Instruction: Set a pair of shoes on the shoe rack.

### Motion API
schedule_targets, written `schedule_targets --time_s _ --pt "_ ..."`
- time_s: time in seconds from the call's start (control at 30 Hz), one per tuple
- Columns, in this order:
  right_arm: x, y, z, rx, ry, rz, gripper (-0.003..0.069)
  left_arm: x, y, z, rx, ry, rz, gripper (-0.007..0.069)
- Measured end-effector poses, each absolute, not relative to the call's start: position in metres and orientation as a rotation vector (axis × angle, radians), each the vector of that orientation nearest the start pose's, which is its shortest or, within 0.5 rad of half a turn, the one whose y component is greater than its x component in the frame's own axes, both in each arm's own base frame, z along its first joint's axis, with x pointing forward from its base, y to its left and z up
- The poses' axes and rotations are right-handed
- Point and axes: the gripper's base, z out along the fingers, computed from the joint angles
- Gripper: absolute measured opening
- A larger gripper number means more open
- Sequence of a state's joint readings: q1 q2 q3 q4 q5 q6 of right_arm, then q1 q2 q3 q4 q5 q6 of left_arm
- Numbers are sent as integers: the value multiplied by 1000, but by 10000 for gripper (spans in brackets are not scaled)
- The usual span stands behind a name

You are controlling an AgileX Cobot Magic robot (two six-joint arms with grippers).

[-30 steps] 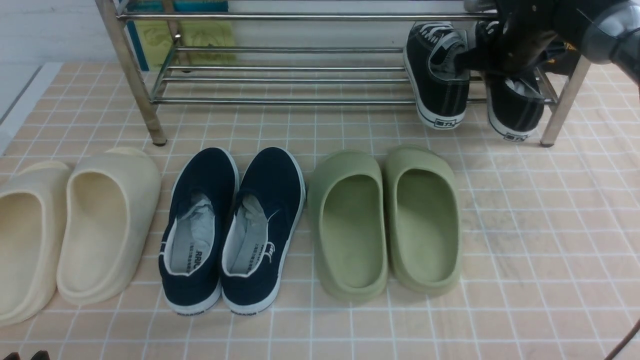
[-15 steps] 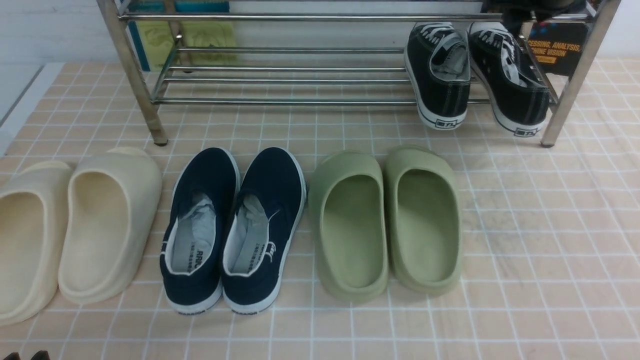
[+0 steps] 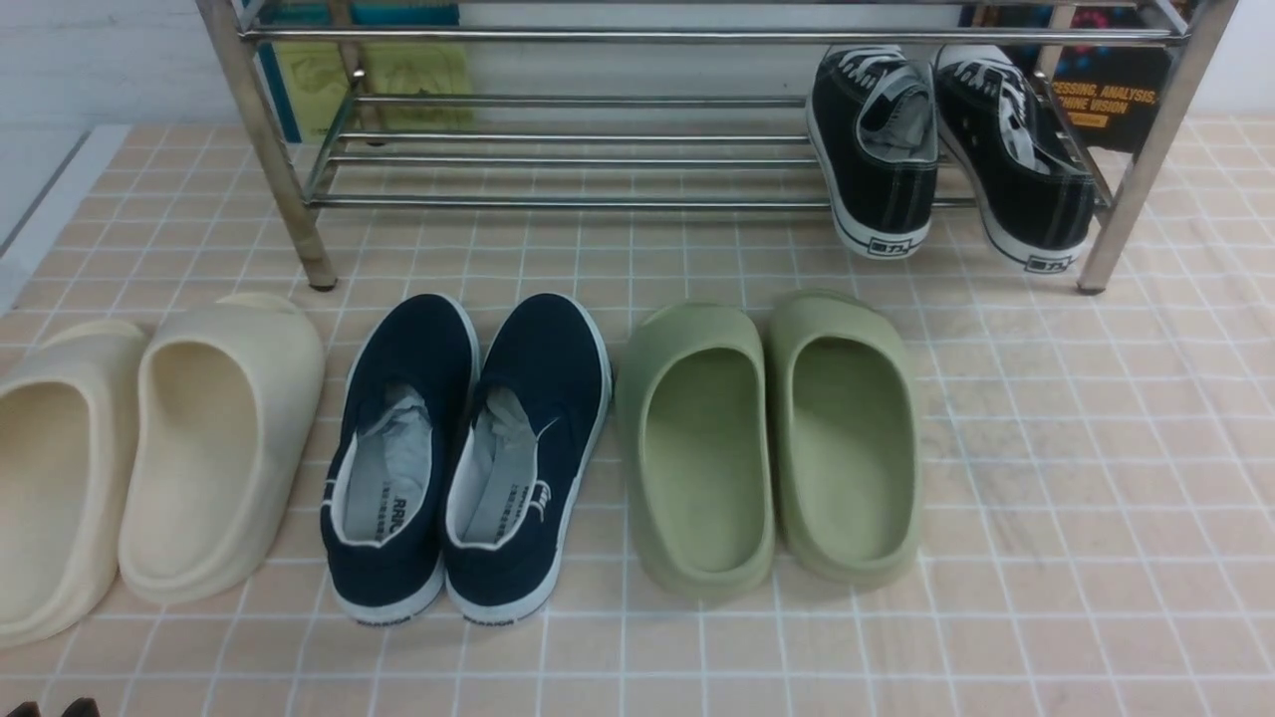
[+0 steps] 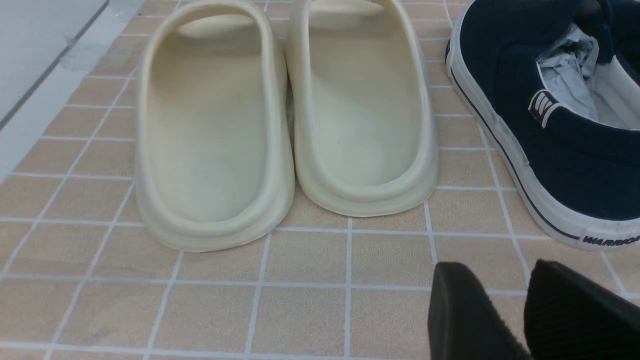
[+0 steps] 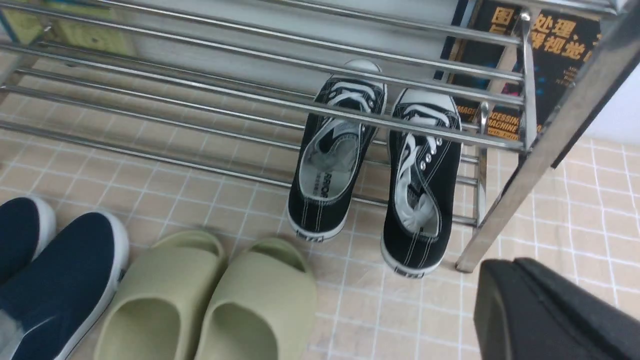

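Pale tan floor tiles (image 3: 1096, 448) with white grout run beneath everything, and bare tile opens out to the right of the green clogs (image 3: 772, 448), in front of the rack's right leg. Both black sneakers (image 3: 951, 159) rest on the lower shelf of the steel shoe rack (image 3: 568, 203), near its right end, their heels poking out past the front bar and their laced toes pointing to the wall (image 3: 637, 80). Left of them, the lower bars lie clear as far as the left leg; on the right, the outer sneaker sits close by the rack's leg, with only a slim gap.

Below the rack, the cream clogs (image 3: 214, 448), navy slip-ons (image 3: 458, 458) and green clogs stand in a row, the narrowest gaps being between neighbours. Behind the rack's right end leans a dark book (image 3: 1111, 95).

The right gripper (image 5: 520, 265) is closed, nothing in it. The left gripper (image 4: 492, 270) stands open and empty above the tiles, as far as its cropped fingers show.
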State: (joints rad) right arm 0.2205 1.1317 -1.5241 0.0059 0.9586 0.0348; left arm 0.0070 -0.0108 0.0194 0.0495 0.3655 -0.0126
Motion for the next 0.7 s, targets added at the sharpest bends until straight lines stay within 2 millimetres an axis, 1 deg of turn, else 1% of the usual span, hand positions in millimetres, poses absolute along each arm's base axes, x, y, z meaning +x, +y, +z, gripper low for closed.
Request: schedule_targets --time_s 0.03,0.1,0.13,0.2,0.23,0.3,0.33,0.37,0.4,0.43,0.47,0.53,0.6,0.7 --pt "191 44 478 -185 2040 187 -5 53 2 174 12 1857 45 240" --pt "165 41 447 -169 2023 233 -4 53 2 174 12 1857 45 240" --pt "156 40 432 -160 2010 255 -3 53 2 174 12 1857 45 240" --pt "137 36 391 -133 1962 287 -3 53 2 174 12 1857 45 240" --pt "131 35 376 -117 1918 300 -3 53 2 174 12 1857 45 240" --pt "120 32 334 -72 1844 328 -3 53 2 174 12 1857 45 240" --pt "119 31 328 -69 1856 331 -3 53 2 174 12 1857 45 240" --pt "114 29 302 -26 1784 348 -3 53 2 174 12 1857 45 240" --pt "109 26 280 4 1756 355 -2 53 2 174 12 1857 45 240" --pt "105 23 263 28 1707 351 -2 53 2 174 12 1857 45 240" --pt "103 22 257 38 1667 346 -1 53 2 174 12 1857 45 240" --pt "98 18 238 56 1602 330 1 53 2 174 12 1857 45 240" --pt "94 14 225 76 1518 312 3 53 2 174 12 1857 45 240" --pt "91 12 217 90 1470 303 5 53 2 174 12 1857 45 240"
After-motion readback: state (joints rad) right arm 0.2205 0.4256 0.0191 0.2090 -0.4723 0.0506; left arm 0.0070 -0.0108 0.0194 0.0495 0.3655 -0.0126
